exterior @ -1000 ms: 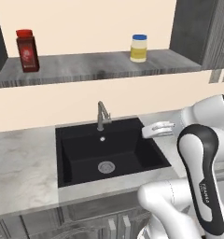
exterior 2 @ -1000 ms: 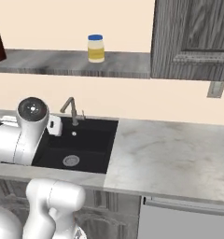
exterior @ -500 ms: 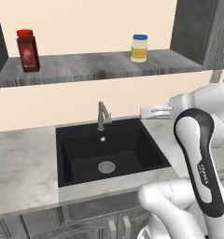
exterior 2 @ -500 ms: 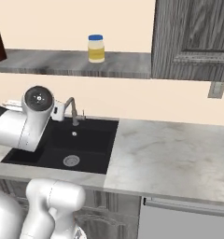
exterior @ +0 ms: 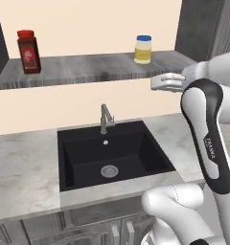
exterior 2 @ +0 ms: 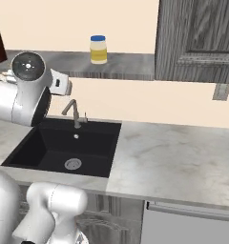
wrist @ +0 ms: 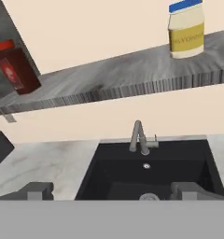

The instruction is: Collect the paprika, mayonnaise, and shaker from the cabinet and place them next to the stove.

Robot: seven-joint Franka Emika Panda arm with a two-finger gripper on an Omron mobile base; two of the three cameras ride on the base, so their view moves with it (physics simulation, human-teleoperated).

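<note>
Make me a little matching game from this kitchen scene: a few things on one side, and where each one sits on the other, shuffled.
Things:
1. paprika
2. mayonnaise
3. tap
4. claw

Places:
A. at the back rim of the black sink
B. in the air, just below the shelf's front edge
C. left end of the cabinet shelf
D. right part of the shelf

Pairs: 1-C, 2-D, 3-A, 4-B
</note>
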